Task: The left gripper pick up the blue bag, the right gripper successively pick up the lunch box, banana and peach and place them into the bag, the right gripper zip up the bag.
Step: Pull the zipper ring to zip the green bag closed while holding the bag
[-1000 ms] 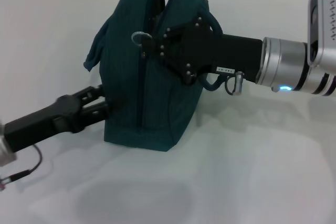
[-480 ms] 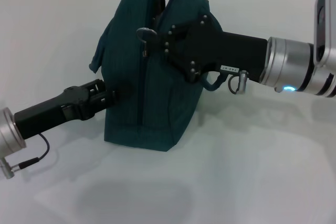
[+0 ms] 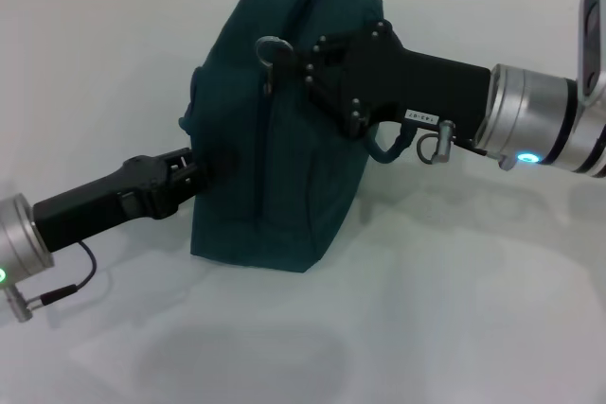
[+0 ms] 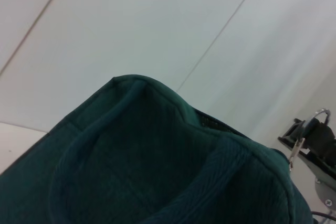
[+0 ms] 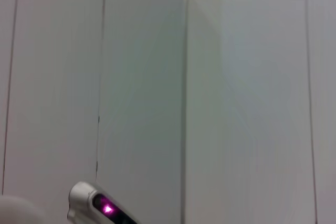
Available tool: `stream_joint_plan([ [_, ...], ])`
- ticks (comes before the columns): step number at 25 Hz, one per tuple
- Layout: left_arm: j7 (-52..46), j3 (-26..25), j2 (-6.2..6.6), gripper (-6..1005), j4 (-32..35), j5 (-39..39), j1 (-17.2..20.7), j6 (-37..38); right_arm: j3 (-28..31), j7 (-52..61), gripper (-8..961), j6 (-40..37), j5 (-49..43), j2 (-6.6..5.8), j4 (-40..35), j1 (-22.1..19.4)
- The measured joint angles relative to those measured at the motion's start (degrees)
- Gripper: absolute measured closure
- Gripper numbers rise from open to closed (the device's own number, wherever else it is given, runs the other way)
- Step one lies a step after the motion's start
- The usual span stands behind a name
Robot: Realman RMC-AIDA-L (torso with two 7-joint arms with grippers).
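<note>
Head view. 1 large dark teal fabric bag, the blue bag [image 3: 275, 130], standing upright on the white desk [image 3: 454, 309], zipper seam running down the near face and its metal ring pull [image 3: 270, 47] high on that face. 1 left pincer [image 3: 194, 169], black two-finger claw on a silver arm with a green light, reaching in low from the left; its tip is against the bag's left side wall, and whether it is gripping fabric or only pressing cannot be told. Judged purpose: to steady the bag against the pull of the zipper. 1 right pincer [image 3: 289, 61], black claw with a small white label on a silver arm with a blue light, lying across the upper front of the bag with its tip just beside the ring pull; whether it is closed on the pull cannot be told. Lunch box, banana and peach: none visible; judged to be inside the bag, the zipping step being in hand.

Left wrist view. The teal fabric at close range: 1 padded loop handle [image 4: 157, 145] curving over the bag's top, with pale wall panels behind. The ring pull [image 4: 317, 116] and a black part of the other arm show at the far edge.

Right wrist view. Pale wall panels only, plus 1 small silver part with a pink light [image 5: 97, 205]. No bag and no fingers in view.
</note>
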Motion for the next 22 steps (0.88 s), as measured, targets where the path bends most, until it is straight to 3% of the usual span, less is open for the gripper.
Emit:
stream_joint_plan([
  [11, 5.5, 0.2, -0.08, 833, -1.9, -0.2, -0.9, 3.3, -0.1, 12.0, 948, 0.0, 3.0, 0.00, 1.7, -1.0],
  [22, 8.9, 1.7, -0.04, 938, -2.9, 0.0, -1.0, 4.8, 0.3, 14.7, 948, -0.8, 5.9, 0.00, 4.3, -1.6],
])
